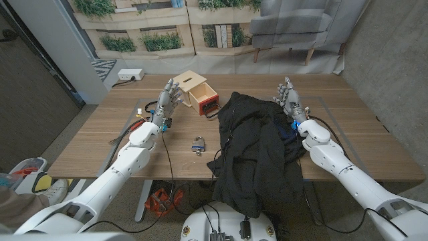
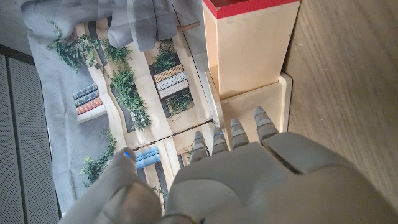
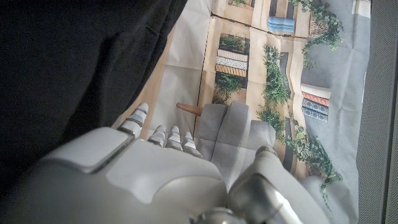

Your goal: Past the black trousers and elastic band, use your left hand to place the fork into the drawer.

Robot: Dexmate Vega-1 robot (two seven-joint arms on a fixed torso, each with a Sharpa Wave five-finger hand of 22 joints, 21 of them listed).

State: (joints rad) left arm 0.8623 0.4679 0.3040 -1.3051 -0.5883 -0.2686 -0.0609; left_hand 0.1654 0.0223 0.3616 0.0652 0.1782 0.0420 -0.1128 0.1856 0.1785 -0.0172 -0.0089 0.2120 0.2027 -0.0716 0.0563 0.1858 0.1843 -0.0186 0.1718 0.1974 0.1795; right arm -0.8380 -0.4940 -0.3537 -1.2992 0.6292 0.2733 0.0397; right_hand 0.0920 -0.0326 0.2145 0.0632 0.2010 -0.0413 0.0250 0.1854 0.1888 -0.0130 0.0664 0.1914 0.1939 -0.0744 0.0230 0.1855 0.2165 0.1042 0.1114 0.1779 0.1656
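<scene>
**Drawer stands pulled out, left hand open just beside it**

Drawer (image 1: 207, 102): red front, pulled out of a pale wooden box (image 1: 192, 82) at the far middle of the table (image 1: 100, 144). The inside is too small to read in the head view and hidden in the left wrist view. Whether the fork lies in it cannot be told.

Left hand (image 1: 167, 100): raised over the table just left of the box, fingers spread and pointing up. Nothing seen in its grasp. In the left wrist view the fingertips (image 2: 238, 132) reach toward the box's wooden side (image 2: 255, 102), with the drawer (image 2: 249, 50) extending beyond. Contact cannot be judged.

Right hand (image 1: 289, 97): raised at the far right edge of the trousers, fingers apart, holding nothing. The right wrist view shows its back (image 3: 155, 174) with dark cloth (image 3: 74, 62) close alongside.

Black trousers (image 1: 257, 154): a heaped pile right of centre, running from near the drawer to the near table edge and hanging over it.

Small dark-and-blue object (image 1: 198, 146): lies on bare wood between the left forearm and the trousers, apart from both. A padlock.

Behind the table: a white power strip (image 1: 130, 75) on the floor, and a grey armchair (image 1: 301, 27) printed on a backdrop.
</scene>
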